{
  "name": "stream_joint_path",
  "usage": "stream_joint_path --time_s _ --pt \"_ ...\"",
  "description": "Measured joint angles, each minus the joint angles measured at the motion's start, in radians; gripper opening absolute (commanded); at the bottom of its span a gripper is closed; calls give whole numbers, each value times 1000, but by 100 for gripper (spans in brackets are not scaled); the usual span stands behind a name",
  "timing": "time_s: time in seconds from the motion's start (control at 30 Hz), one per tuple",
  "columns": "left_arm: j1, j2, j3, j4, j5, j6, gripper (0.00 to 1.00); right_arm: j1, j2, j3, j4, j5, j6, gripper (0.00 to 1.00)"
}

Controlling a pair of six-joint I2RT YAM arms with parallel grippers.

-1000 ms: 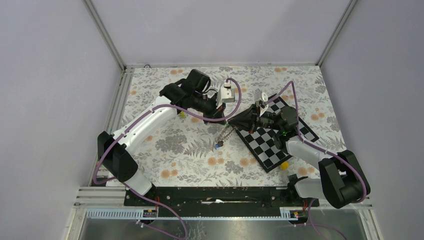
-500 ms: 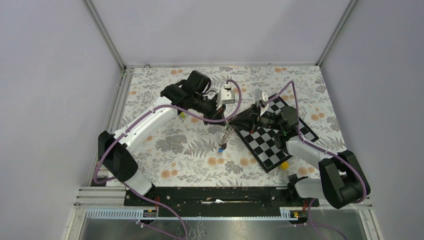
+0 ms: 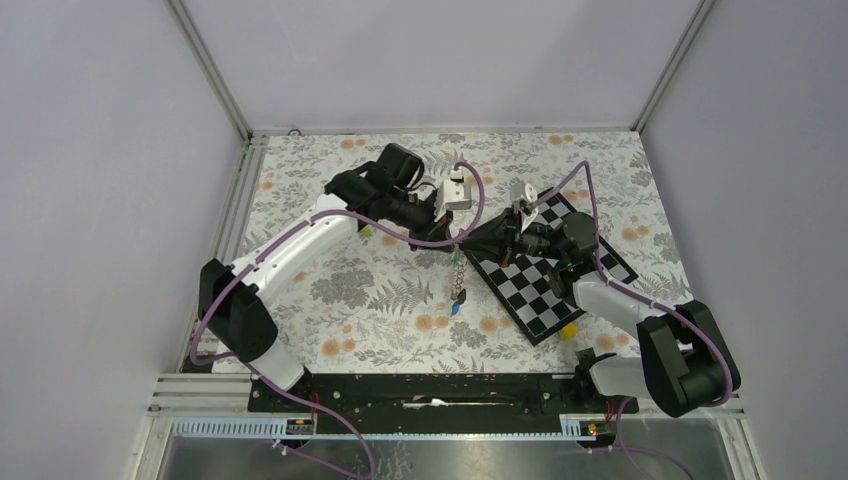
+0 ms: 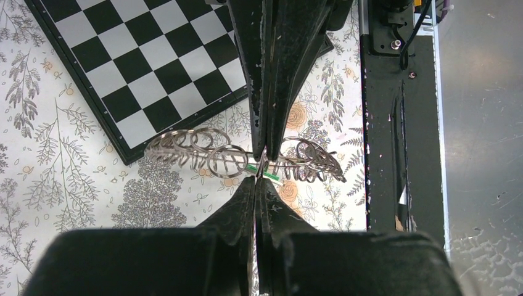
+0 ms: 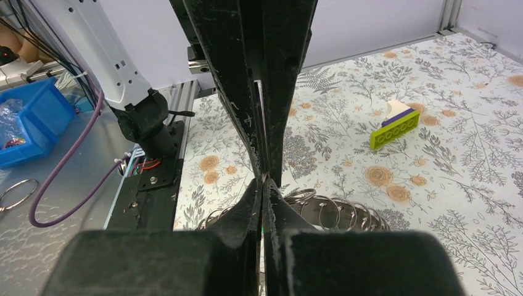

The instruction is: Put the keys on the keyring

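Observation:
The keyring (image 3: 457, 283) is a strand of linked silver rings hanging below the point where my two grippers meet tip to tip. A blue key (image 3: 455, 308) dangles at its lower end. In the left wrist view the keyring (image 4: 203, 151) stretches across both sides of the pinch, and a green sliver (image 4: 265, 175) of a key shows right at it. My left gripper (image 4: 259, 180) is shut on the keyring. My right gripper (image 5: 264, 185) is shut on it from the opposite side, with the rings (image 5: 336, 213) behind its fingers. The black-brown key hangs just above the blue one.
The black-and-white checkerboard (image 3: 545, 285) lies under the right arm. A small yellow block (image 3: 568, 330) sits off its near corner. A yellow-green stick (image 5: 395, 131) lies on the floral cloth. A blue bin (image 5: 24, 120) and the black base rail (image 4: 395, 123) are at the near edge.
The hanging strand has swung from slanting left to hanging nearly straight, and the blue key has moved right and toward the near edge. Both grippers stay pinched together.

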Motion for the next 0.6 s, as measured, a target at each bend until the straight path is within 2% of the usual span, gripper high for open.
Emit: stream_joint_path --time_s 0.3,0.6 --pt "-10 24 0 8 6 0 9 -1 0 0 -7 0 0 0" --pt "-12 32 0 4 -13 3 29 -2 0 0 -6 0 -5 0"
